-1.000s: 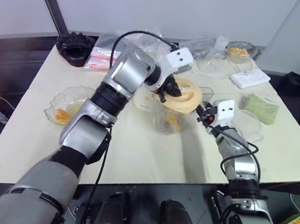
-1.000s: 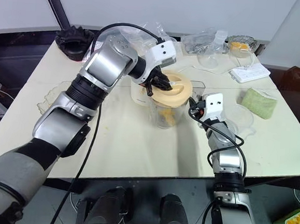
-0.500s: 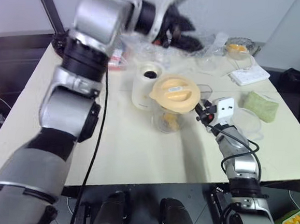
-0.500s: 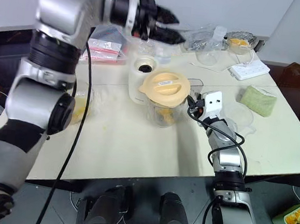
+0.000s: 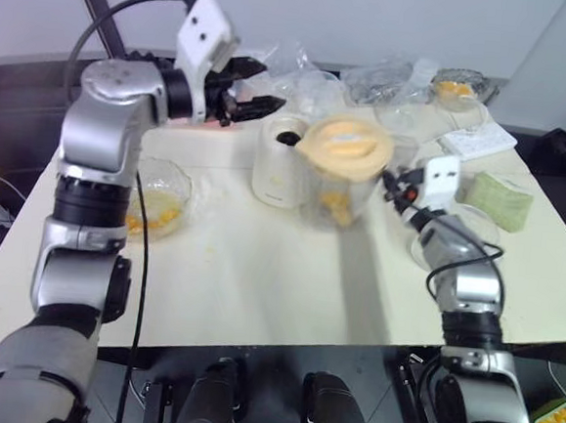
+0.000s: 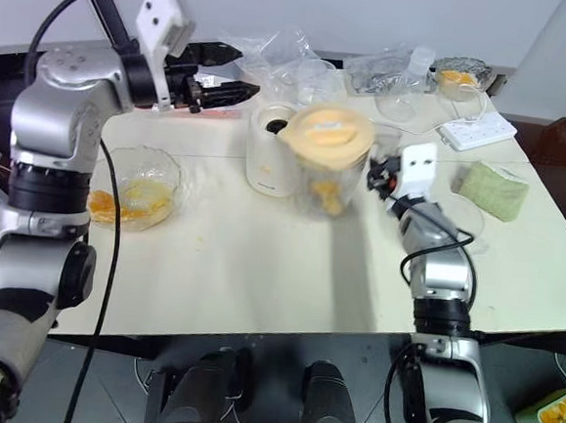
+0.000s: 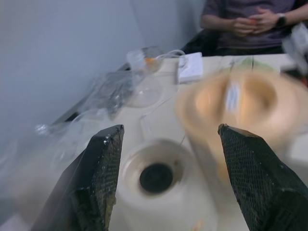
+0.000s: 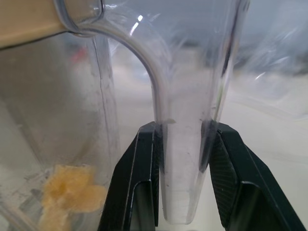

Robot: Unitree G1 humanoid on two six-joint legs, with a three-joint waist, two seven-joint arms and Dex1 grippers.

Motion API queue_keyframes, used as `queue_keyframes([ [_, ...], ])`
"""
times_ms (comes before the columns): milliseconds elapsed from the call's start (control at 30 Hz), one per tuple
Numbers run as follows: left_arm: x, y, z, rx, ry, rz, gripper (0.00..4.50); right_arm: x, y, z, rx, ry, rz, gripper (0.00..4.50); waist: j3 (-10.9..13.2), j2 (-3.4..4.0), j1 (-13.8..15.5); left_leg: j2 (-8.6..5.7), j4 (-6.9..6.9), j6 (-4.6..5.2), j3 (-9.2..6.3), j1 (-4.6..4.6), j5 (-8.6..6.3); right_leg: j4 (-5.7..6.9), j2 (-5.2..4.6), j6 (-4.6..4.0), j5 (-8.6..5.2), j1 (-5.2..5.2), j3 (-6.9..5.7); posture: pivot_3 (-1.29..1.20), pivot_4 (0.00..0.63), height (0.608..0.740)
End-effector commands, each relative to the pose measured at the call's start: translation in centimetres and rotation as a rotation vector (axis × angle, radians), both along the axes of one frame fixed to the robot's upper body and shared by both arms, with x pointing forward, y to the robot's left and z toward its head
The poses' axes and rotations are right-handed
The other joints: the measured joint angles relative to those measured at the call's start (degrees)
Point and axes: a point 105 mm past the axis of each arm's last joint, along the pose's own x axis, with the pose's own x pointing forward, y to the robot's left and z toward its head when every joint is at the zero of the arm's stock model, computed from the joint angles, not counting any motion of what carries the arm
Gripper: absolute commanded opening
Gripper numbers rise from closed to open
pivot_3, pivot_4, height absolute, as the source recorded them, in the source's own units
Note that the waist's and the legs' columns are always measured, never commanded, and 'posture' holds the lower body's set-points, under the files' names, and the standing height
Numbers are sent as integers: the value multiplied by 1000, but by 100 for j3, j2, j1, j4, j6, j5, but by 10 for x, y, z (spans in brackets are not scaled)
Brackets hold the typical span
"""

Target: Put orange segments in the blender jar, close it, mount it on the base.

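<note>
Tall clear plastic blender jar (image 6: 327, 171), cream-lidded, is held upright by its right-pointing handle in the clenched right gripper (image 8: 182, 159); left gripper (image 7: 168, 163) is spread, empty.

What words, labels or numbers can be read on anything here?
None can be read.
The pale label on the jar's cream lid: blurred, unreadable.
The red-and-white packet behind the left arm: any print is too small to make out.
The white power strip: no legible marking.
</note>
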Motion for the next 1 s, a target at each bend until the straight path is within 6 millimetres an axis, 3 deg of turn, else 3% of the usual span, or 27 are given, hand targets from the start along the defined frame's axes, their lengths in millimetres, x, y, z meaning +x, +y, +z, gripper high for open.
queue_keyframes([
  [33, -23, 11, -4, -16, -19, 53, 3234, -3, -6, 82, -12, -210, -24, 854, 2, 2, -12, 1, -1, 0, 1, 0, 0, 0, 3, 0, 0, -4, -1, 0, 150, 740],
  [200, -30, 30, -35, 7, 22, 182, 3234, 1, -11, 146, -79, -330, -80, 854, 6, 3, -14, 7, -3, -4, -3, -1, 3, 5, 15, -1, -1, -8, -3, 0, 150, 740],
  [300, -32, 37, -45, -17, 36, 242, 3234, 6, 6, 170, -52, -356, -31, 854, 6, 3, -21, 8, -6, -4, -1, -1, 3, 0, 17, -2, -1, -8, -2, 0, 150, 740],
  [400, -36, 44, -54, -41, 52, 283, 3234, 14, 39, 184, 57, -332, 83, 854, 6, 3, -61, 12, -6, -4, 3, 0, 3, 2, 19, -2, -1, -8, 0, 0, 150, 740],
  [567, -40, 51, -54, -80, 64, 314, 3234, 29, 77, 183, 168, -252, 195, 854, 6, 4, -43, 20, -12, -5, 1, -1, 3, 3, 28, -2, -1, -13, -1, 0, 150, 740],
  [700, -42, 53, -53, -94, 78, 320, 3234, 36, 89, 177, 172, -222, 219, 854, 7, 2, 14, 13, -8, -8, -2, -9, 4, -1, 23, -3, -1, -11, -2, 0, 150, 740],
  [833, -46, 65, -48, -127, 91, 347, 3234, 51, 102, 147, 193, -108, 250, 854, 8, 1, -34, 5, -6, -8, 2, -9, 4, -3, 11, -3, 0, -11, -2, 0, 150, 740],
  [1000, -46, 70, -47, -133, 92, 370, 3234, 54, 106, 134, 186, -56, 265, 854, 9, 3, -41, 8, -16, -10, -1, -9, 5, 0, 13, -3, 0, -18, -7, 0, 150, 740],
])
